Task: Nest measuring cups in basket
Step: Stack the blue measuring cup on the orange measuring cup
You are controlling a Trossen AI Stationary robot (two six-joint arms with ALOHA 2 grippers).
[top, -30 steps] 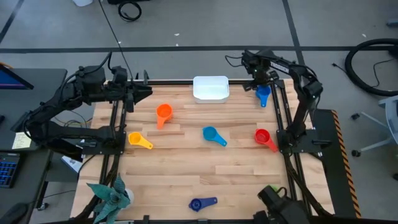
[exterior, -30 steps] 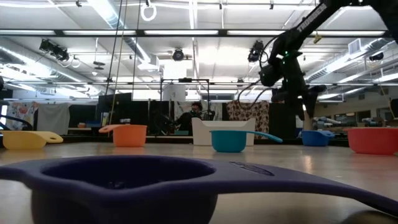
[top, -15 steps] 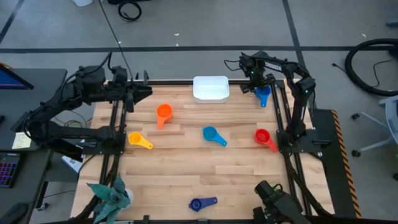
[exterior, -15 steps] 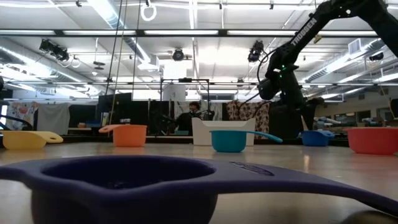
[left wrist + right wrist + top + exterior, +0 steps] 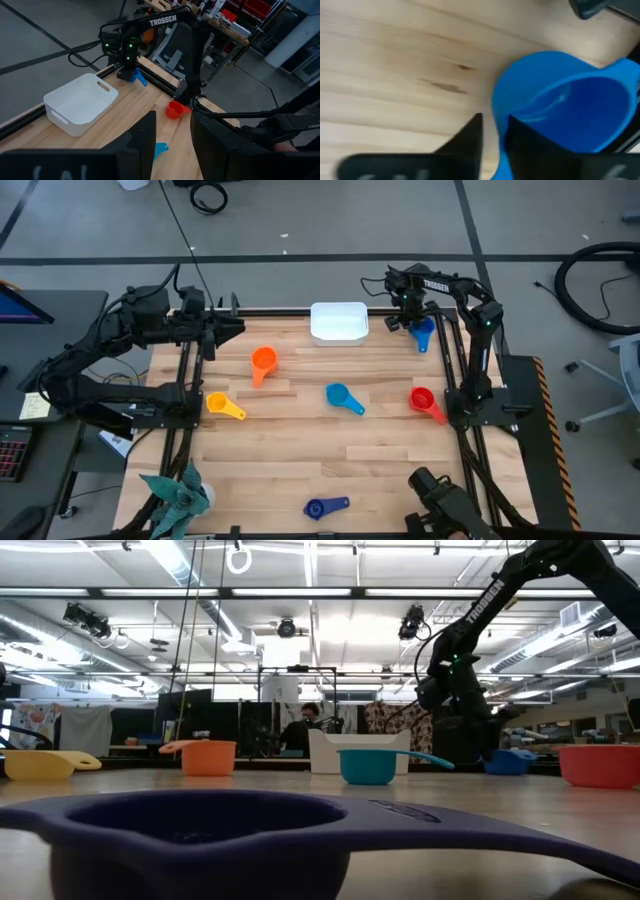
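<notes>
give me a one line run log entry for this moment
right gripper: at medium blue cup, fingers astride its rim | left gripper: waiting, open | basket: no cups inside

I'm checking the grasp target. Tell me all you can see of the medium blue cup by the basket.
The medium blue cup is a glossy plastic scoop with a round bowl, standing upright on the wooden table at its far right corner, just right of the white basket. The right gripper is down on it, fingers straddling its rim.

Scattered measuring cups (image 5: 338, 397), white basket (image 5: 339, 322)
</notes>
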